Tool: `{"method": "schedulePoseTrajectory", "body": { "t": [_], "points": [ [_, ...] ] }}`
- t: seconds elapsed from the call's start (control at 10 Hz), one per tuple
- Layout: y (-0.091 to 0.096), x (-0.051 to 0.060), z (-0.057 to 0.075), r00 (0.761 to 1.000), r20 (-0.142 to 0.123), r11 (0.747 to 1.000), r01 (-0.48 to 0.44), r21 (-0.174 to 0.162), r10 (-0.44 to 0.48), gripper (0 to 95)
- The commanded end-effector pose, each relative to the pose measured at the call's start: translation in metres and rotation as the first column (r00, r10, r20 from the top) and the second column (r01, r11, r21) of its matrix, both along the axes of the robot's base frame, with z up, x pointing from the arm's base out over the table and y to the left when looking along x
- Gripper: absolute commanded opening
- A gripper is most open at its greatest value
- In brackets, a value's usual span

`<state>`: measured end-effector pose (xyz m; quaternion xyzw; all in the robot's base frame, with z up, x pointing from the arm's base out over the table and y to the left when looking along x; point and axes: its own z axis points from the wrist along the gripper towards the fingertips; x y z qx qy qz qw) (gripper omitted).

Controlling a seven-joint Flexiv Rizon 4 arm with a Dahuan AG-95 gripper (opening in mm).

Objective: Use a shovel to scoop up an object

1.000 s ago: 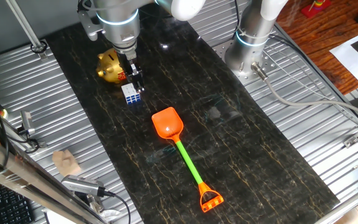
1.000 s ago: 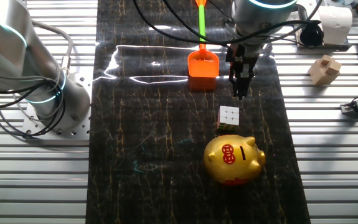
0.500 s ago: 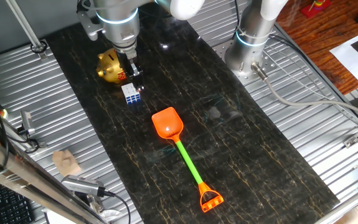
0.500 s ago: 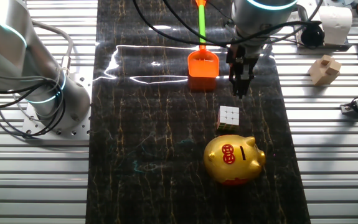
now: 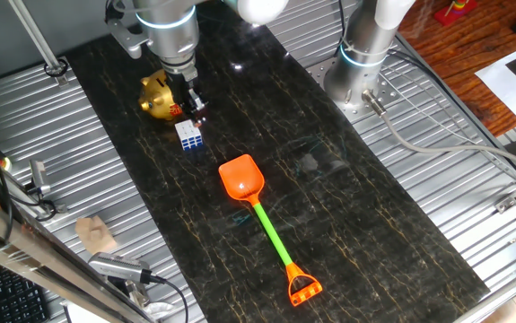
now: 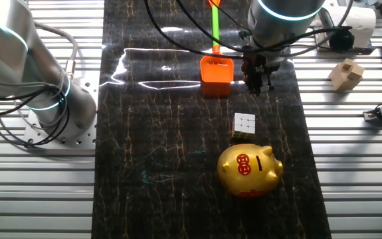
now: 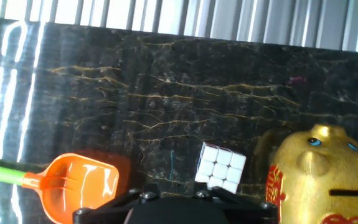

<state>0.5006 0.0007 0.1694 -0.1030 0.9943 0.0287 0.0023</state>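
Note:
The shovel lies flat on the dark mat, its orange blade (image 5: 241,178) pointing at the cube and its D handle (image 5: 302,289) toward the front; the blade also shows in the other fixed view (image 6: 216,69) and the hand view (image 7: 79,186). The small white and blue cube (image 5: 189,135) (image 6: 244,124) (image 7: 221,167) sits between the blade and a gold piggy bank (image 5: 157,97). My gripper (image 5: 195,106) (image 6: 258,85) hangs above the mat close to the cube, fingers half open and empty. The fingertips are out of the hand view.
The gold piggy bank (image 6: 249,169) (image 7: 322,174) stands right behind the cube. A wooden block (image 5: 96,233) (image 6: 347,73) lies on the ribbed metal beside the mat. The arm's base (image 5: 361,63) stands at the mat's far edge.
The gripper has stayed close to the cube. The cube, shovel and piggy bank have not moved.

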Motion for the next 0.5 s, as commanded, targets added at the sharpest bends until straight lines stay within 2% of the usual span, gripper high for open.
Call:
{"method": "schedulePoseTrajectory", "body": {
  "t": [0.1, 0.3, 0.4, 0.5],
  "points": [
    [0.0001, -0.0003, 0.0003, 1.000, 0.001, 1.000, -0.009, 0.000, 0.009, 0.0],
    [0.0001, -0.0003, 0.0003, 0.998, 0.014, 0.998, -0.067, -0.001, 0.067, 0.0],
    [0.0002, -0.0002, 0.0002, 0.988, 0.016, 0.988, -0.153, -0.002, 0.153, 0.0],
    [0.0022, 0.0005, -0.0004, 0.969, 0.017, 0.969, -0.247, -0.004, 0.247, 0.0]
  ]
}}
